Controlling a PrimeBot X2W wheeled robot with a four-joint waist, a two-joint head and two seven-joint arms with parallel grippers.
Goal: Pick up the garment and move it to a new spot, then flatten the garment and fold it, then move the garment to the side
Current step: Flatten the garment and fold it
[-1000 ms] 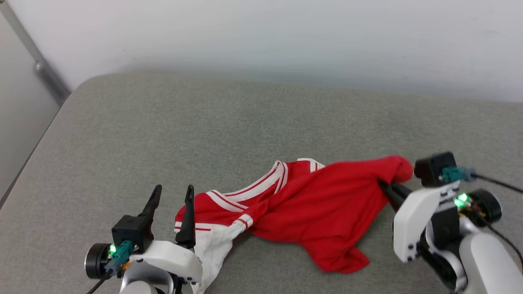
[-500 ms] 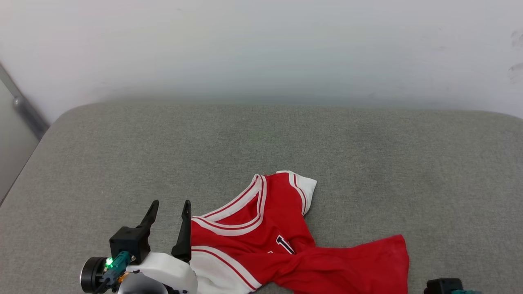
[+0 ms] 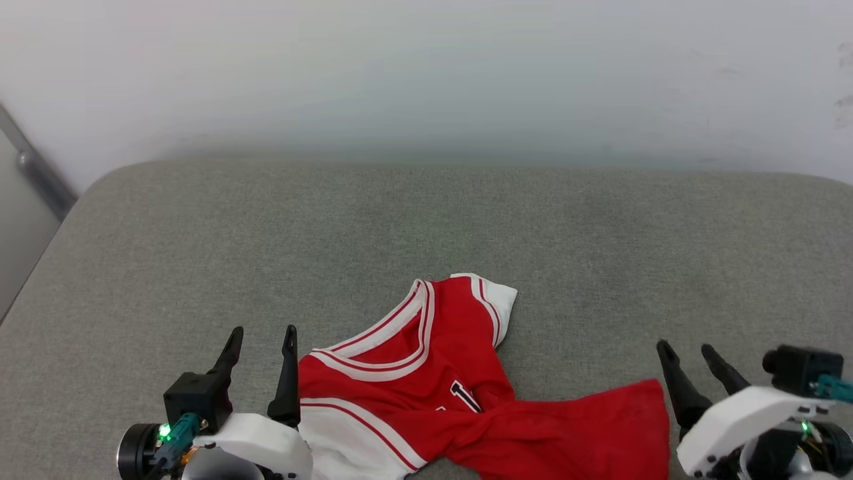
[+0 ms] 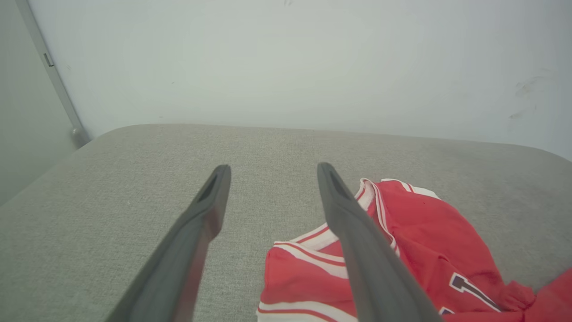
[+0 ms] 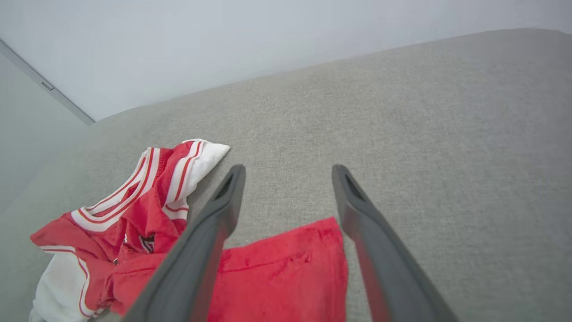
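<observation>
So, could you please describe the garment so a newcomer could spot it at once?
A wide grey cushion stands against a pale wall. On its near side, between the left pincer and the right pincer, the garment lies crumpled. Its red cloth, white sleeves and red-and-white striped collar stand out against the plain grey.

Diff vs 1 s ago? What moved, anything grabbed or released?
The right gripper let go: it was shut on the hem end of the red jersey and now stands open just right of that hem. The red jersey went from a lifted bunch to lying on the grey cushion, collar and a black letter face up. The head camera also shifted. Unchanged: left gripper open beside the collar end, holding nothing.
</observation>
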